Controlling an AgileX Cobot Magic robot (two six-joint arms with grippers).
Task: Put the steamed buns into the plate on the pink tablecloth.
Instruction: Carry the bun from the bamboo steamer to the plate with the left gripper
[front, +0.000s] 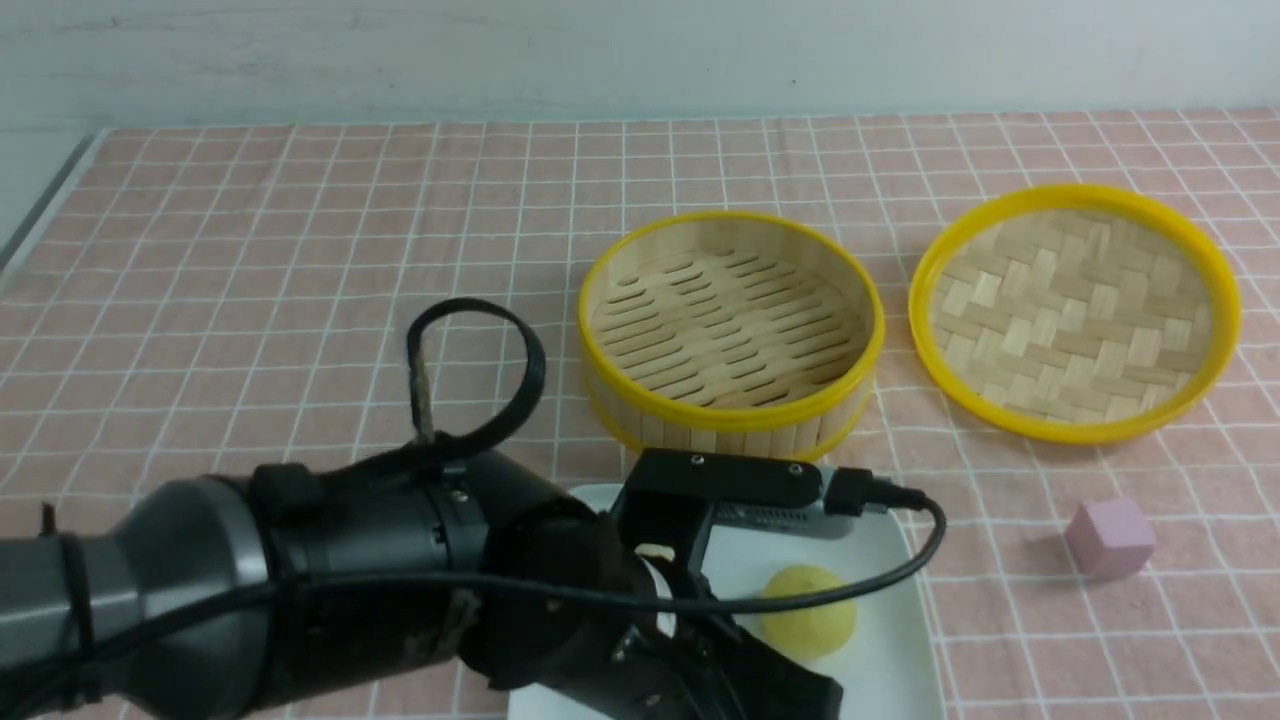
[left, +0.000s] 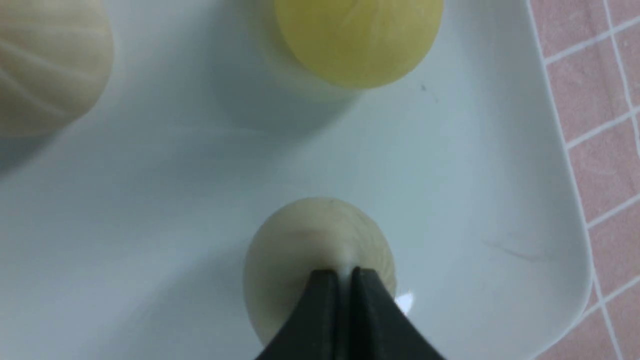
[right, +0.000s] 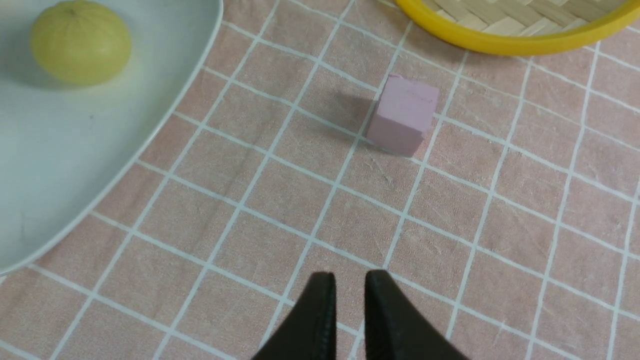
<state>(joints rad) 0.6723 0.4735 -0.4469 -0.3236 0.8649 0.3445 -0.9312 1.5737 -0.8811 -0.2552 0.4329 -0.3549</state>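
three buns at the plate: releasing the final one

three steamed buns are showing on the plate (left: 500, 210) in the left wrist view: the yellow bun (left: 357, 40), a free beige bun (left: 45, 65) and the pinched beige bun (left: 320, 235). the left gripper (left: 344, 274) is clamping its tips almost together on the top fold of the pinched beige bun. whether that bun is already sitting on the plate or hanging just above it cannot be told. the right gripper (right: 350, 280) is hovering over the pink tablecloth (right: 450, 225) near the pink cube (right: 404, 120), jaws slightly apart and carrying nothing. the steamer (front: 730, 320) is standing empty beside its lid (front: 1075, 310).

step in hand, as judged: setting down and releasing the final bun.

- lowering until the base is bearing fully on the plate, so nothing is dropping or rolling.
- opening the jaws slowly, since the soft fold is likely to be clinging to the tips.
- lifting straight up, avoiding any sideways drag toward the yellow bun or the nearby rim.
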